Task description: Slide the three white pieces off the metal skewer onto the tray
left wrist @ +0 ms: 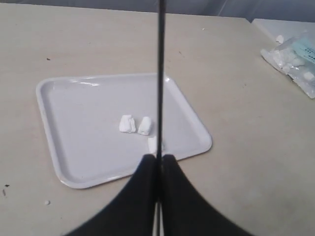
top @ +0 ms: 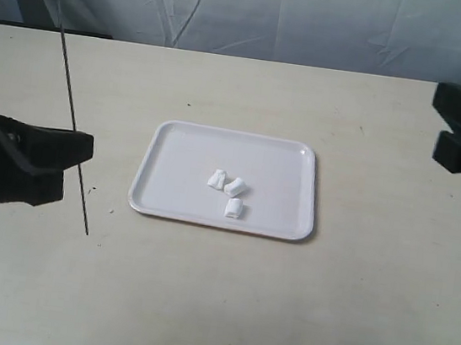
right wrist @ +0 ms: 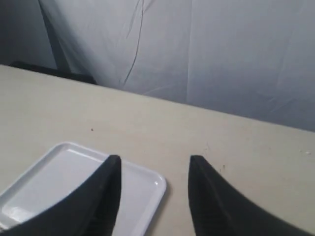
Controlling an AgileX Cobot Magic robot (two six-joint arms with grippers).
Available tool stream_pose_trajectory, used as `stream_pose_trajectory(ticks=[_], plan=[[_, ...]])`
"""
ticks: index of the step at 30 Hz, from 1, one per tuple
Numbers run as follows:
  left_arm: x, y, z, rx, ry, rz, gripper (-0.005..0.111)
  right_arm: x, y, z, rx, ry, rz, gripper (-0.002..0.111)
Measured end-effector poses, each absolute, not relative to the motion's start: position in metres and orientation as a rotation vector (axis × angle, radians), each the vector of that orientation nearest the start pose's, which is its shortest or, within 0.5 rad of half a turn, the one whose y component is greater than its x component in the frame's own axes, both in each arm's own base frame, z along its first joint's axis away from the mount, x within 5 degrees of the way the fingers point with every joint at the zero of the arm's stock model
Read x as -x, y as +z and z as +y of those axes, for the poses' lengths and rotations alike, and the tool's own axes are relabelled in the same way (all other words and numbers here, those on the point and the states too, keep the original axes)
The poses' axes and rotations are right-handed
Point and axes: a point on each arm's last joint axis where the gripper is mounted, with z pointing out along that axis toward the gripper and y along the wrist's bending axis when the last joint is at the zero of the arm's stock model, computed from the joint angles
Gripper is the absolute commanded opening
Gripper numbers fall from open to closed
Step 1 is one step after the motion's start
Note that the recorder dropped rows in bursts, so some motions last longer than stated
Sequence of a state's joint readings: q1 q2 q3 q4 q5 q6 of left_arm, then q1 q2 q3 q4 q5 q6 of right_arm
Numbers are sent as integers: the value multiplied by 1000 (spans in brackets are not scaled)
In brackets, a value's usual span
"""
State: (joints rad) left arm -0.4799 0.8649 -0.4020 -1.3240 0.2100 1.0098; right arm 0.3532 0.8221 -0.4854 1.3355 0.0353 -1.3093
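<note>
Three white pieces (top: 228, 193) lie loose in the middle of the white tray (top: 176, 199); the left wrist view shows them too (left wrist: 134, 124) on the tray (left wrist: 69, 128). The metal skewer (top: 73, 109) is bare and stands nearly upright left of the tray, its lower tip well above the table. My left gripper (top: 85, 149) is shut on the skewer (left wrist: 160, 73), with the rod pinched between the black fingertips (left wrist: 147, 164). My right gripper (right wrist: 153, 164) hangs open and empty past the tray's corner (right wrist: 147, 184), at the right edge of the exterior view (top: 450, 121).
A clear plastic bag of white pieces (left wrist: 293, 61) lies on the table beyond the tray's side in the left wrist view. A pale cloth backdrop (top: 318, 22) hangs behind the beige table's far edge. Small dark specks dot the tabletop near the tray.
</note>
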Motion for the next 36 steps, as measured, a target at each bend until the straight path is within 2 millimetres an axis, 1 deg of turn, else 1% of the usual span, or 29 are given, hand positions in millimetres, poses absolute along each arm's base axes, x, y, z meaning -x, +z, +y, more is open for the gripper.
stream_pose_trajectory(ticks=[6,7,9,12,13,14,16,18,20,22,24,28,33,36], plan=[[-133,246,-87,-366,-619,2054,0,-116,295,44,275,296,1654,42],[-130,243,-84,-377,-588,2069,0,-105,294,39,260,297,1610,42],[-126,241,-79,-393,-533,2088,0,-93,294,34,252,303,1559,42],[-120,239,-69,-367,-444,2146,0,-85,296,32,231,323,1523,42],[-117,238,-61,-371,-354,2177,0,-84,296,31,226,328,1517,42],[-116,238,-57,-319,-330,2185,0,-84,296,31,224,330,1518,42],[-116,238,-56,-152,-396,2207,0,-84,296,31,207,348,1521,42],[-126,227,-62,-56,-437,2292,0,-84,296,31,190,365,1525,42],[-144,209,-75,11,-481,2381,0,-84,296,32,193,378,1526,42],[-167,196,-89,21,-473,2462,0,-83,296,34,208,395,1529,42],[-183,190,-99,7,-456,2518,0,-83,296,35,218,406,1530,42],[-209,188,-115,-2,-463,2556,0,-82,295,37,232,431,1533,42],[-239,195,-136,-18,-533,2583,0,-81,295,38,234,447,1535,42],[-253,187,-149,-50,-574,2638,0,-81,295,39,243,457,1536,42]])
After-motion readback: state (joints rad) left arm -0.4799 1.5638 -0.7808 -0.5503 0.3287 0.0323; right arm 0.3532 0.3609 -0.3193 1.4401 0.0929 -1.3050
